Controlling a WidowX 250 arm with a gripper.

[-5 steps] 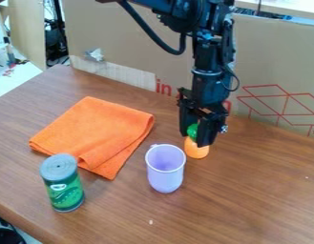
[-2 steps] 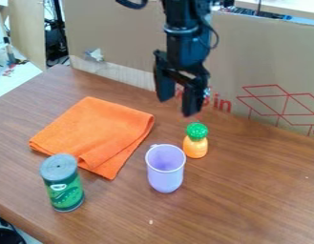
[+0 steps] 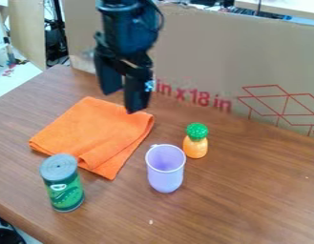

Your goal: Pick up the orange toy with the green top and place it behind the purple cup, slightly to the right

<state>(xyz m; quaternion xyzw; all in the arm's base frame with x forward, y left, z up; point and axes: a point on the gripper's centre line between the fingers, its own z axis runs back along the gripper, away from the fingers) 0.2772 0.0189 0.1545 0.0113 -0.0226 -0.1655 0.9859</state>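
The black gripper [image 3: 120, 102] hangs open above the back corner of the folded orange cloth [image 3: 95, 133], with nothing between its fingers. The cloth lies flat on the left part of the table. In front of it, at the lower left, a green can with a grey lid [image 3: 62, 183] stands upright. A light purple cup [image 3: 165, 169] stands near the middle, its mouth facing up. Just behind and to the right of the cup, a toy pineapple [image 3: 196, 141] with a green top and orange body stands upright.
A tall cardboard sheet [image 3: 204, 62] with red print borders the back of the brown wooden table [image 3: 248, 190]. The table's left edge runs toward the lower front, with a dark round object [image 3: 6, 235] below it.
The gripper has moved up and to the left, away from the toy pineapple to above the cloth's back corner. The pineapple, cup, can and cloth have stayed in place.
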